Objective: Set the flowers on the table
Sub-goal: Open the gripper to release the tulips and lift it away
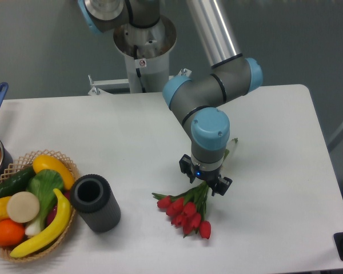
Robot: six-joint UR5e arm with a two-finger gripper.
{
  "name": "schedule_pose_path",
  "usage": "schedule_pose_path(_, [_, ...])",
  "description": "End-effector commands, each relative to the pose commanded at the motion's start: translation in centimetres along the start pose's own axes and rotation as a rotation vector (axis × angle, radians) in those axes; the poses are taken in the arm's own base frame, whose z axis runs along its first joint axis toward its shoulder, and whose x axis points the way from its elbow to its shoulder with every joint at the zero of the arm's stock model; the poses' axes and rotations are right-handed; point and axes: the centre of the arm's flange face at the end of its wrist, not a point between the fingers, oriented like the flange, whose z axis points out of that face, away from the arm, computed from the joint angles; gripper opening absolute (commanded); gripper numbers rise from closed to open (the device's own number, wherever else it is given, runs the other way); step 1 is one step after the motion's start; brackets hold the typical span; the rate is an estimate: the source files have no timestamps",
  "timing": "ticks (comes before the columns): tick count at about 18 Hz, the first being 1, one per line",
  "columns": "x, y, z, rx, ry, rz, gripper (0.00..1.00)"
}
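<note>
Flowers (186,212) lie on the table (274,171), right of the dark cylinder (95,202), red buds fanned toward the near edge and stems running up and back into the gripper (205,181). Their long axis slants from the buds up toward the wrist directly above. The wrist hides the fingertips, so I cannot tell whether the jaws clasp the stems or stand apart.

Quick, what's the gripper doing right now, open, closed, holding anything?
Gripper: down over the stems of the flowers, which lie on the table. Whether it is open or clamped cannot be told from this view.
</note>
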Motion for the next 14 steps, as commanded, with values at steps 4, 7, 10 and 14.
schedule_pose_path(4, [-0.2,0.8,-1.7,0.012,-0.021,-0.002,1.0])
schedule_pose_path(7, [-0.2,0.8,-2.2,0.017,-0.031,0.024,1.0])
schedule_pose_path(10, [-1.1,2.0,-3.0,0.023,-0.05,0.062,1.0])
schedule_pose_path(14, [-1.3,3.7,-4.0,0.021,-0.06,0.073,1.0])
